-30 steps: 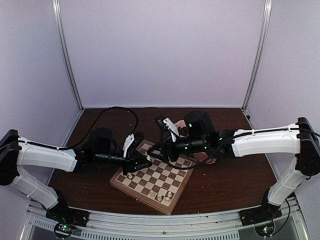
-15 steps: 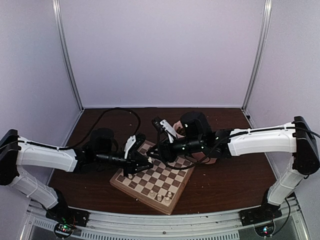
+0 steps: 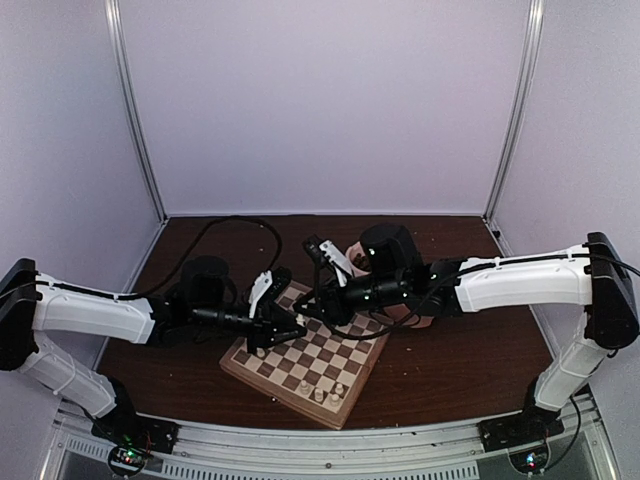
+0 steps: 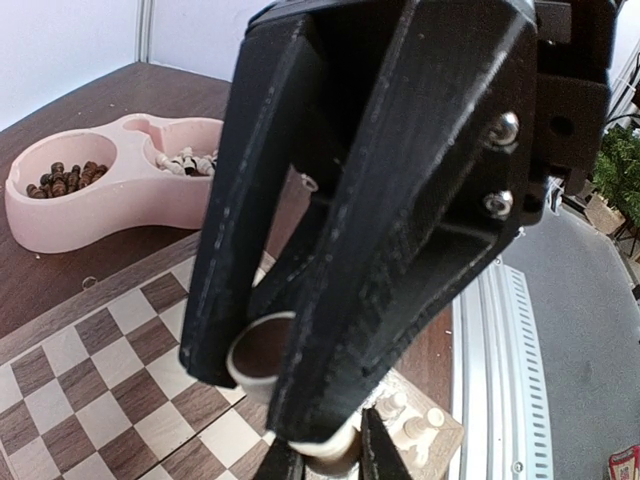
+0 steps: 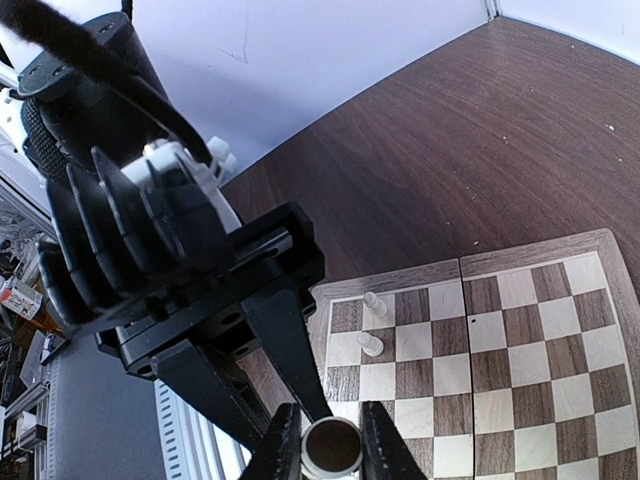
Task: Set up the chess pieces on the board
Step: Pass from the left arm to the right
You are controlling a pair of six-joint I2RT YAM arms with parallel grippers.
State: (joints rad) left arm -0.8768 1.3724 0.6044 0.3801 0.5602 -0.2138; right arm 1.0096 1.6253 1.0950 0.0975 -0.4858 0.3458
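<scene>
Meeting above the far-left edge of the board [image 3: 345,356], both grippers pinch one pale chess piece [image 5: 332,447]. The left gripper [image 4: 328,450] is nearly closed on one end, and the right gripper [image 5: 331,438] clamps its round base (dark underside showing). The board lies on the desk [image 3: 450,370].

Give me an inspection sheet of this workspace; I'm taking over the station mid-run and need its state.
Surface: dark wood table, board lying at an angle near the arms.
Job's things: a few cream pieces stand on the board; the pink bowl holds more of them in one half, dark pieces in the other.
Clutter: nothing seen.
Grippers: left gripper and right gripper both shut on one cream piece over the board.
Cables: black cables run along both arms, the left one arching above the table.
Surroundings: pale walls, metal posts.
</scene>
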